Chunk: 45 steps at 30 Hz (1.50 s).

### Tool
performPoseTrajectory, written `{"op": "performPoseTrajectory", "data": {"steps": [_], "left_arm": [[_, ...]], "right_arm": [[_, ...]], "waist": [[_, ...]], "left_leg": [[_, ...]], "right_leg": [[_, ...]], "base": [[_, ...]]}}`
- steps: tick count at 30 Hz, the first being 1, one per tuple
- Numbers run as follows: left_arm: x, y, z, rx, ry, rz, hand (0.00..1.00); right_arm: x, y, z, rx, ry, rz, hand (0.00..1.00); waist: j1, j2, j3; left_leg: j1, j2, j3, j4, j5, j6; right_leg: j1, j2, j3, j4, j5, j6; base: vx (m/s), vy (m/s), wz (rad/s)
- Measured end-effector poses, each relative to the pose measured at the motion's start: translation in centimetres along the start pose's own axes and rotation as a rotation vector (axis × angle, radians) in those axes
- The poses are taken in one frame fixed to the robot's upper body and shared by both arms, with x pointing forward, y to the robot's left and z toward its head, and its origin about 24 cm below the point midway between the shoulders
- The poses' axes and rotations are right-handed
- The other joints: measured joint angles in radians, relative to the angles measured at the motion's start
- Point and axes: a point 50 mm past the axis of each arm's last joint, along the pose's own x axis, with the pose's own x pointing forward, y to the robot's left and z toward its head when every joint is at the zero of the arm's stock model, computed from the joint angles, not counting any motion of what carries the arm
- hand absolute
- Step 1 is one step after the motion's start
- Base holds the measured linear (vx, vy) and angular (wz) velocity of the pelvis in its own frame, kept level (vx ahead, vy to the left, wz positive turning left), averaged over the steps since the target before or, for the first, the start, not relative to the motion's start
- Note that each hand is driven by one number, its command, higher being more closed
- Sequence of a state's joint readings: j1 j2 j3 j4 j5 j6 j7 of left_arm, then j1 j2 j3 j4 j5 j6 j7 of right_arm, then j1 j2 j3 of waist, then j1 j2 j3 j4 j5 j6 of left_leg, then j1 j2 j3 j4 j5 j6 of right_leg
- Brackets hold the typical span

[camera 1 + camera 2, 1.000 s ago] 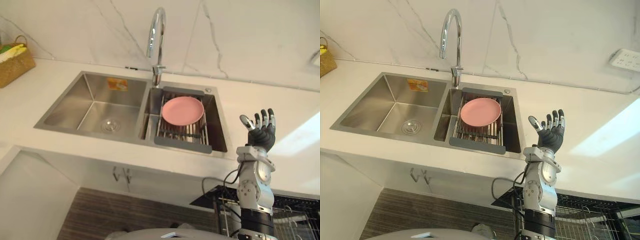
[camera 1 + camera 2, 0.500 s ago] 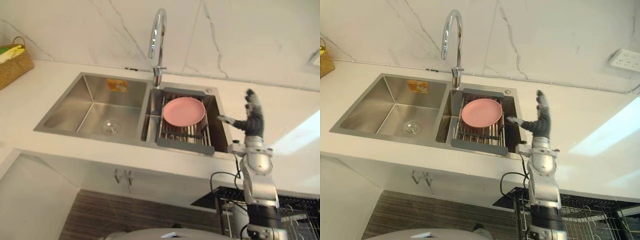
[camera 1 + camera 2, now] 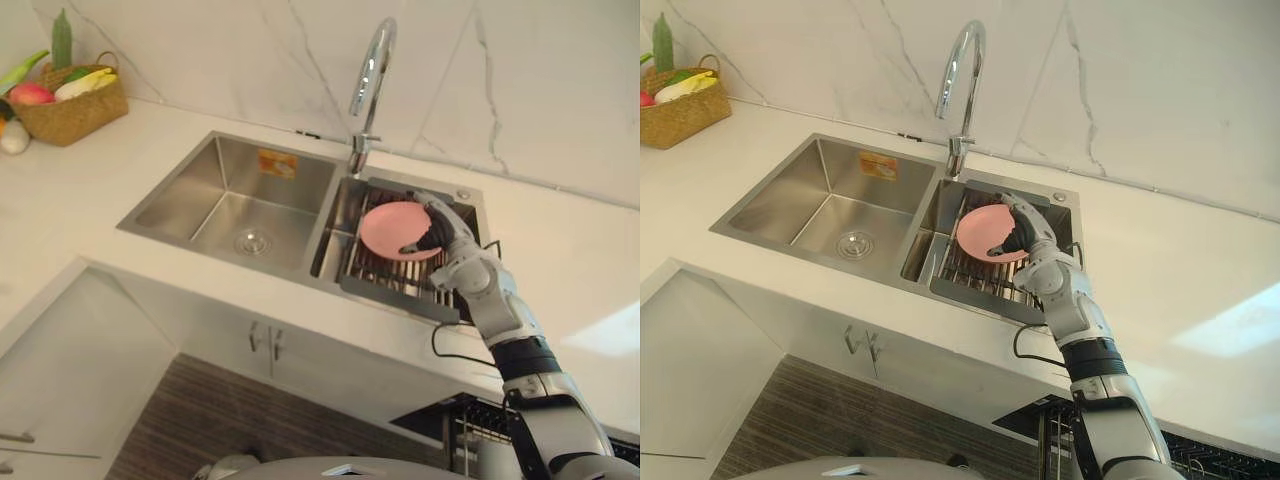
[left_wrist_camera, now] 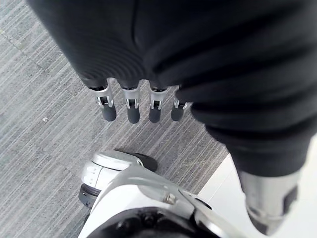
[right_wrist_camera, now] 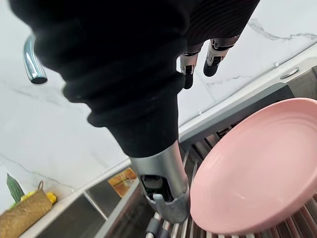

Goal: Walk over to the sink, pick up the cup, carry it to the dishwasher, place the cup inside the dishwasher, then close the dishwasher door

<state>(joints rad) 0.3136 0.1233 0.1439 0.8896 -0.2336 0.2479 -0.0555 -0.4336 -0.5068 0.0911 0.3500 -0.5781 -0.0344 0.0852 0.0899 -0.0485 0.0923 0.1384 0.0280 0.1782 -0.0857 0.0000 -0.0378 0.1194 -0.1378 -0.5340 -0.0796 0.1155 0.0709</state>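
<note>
Plate (image 3: 385,228), pink, lies on the rack (image 3: 385,290) in the right basin of the sink (image 3: 190,195). From the head cameras my right hand (image 3: 437,228) covers the plate's right edge, so I cannot tell whether they touch. The wrist camera shows more: the fingers (image 5: 214,58) are straight and reach past the rim, the thumb (image 5: 163,193) is spread just beside it, and the hand is relaxed and grips nothing. The plate is cut off at that view's edge. My left hand (image 4: 129,106) hangs with straight fingers over the floor (image 4: 39,148).

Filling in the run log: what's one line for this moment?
right hand open over pink plate | plate on sink rack | left hand open, idle
</note>
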Motion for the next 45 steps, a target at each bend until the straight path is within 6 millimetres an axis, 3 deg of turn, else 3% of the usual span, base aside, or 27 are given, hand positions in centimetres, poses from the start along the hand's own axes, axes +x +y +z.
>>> {"op": "performPoseTrajectory", "data": {"steps": [20,35,45], "left_arm": [[-0.2,-0.2,1.3,0.083,-0.026,-0.069,0.0],[-0.2,-0.5,1.6,0.114,-0.04,-0.098,0.0],[-0.2,0.2,1.9,0.136,-0.041,-0.087,0.0]], "right_arm": [[-0.3,4.7,-4.6,-0.272,0.2,0.197,0.0],[0.1,2.8,-6.4,-0.457,0.322,-0.033,0.0],[-0.2,2.4,-7.1,-0.485,0.392,-0.08,0.0]], "waist": [[0.044,-0.002,0.017],[0.073,0.005,0.06],[0.09,-0.02,0.083]], "left_leg": [[-0.031,-0.006,-0.029,0.0,0.024,0.008],[-0.03,-0.015,-0.071,-0.002,0.037,0.01],[-0.032,-0.019,-0.071,-0.002,0.032,0.016]], "right_leg": [[-0.003,-0.003,-0.035,0.0,0.007,-0.005],[0.02,-0.011,-0.074,0.01,-0.013,-0.006],[0.019,-0.011,-0.055,0.012,-0.022,-0.003]], "base": [[-0.01,0.019,0.07],[0.02,0.018,0.09],[0.04,0.017,0.02]]}}
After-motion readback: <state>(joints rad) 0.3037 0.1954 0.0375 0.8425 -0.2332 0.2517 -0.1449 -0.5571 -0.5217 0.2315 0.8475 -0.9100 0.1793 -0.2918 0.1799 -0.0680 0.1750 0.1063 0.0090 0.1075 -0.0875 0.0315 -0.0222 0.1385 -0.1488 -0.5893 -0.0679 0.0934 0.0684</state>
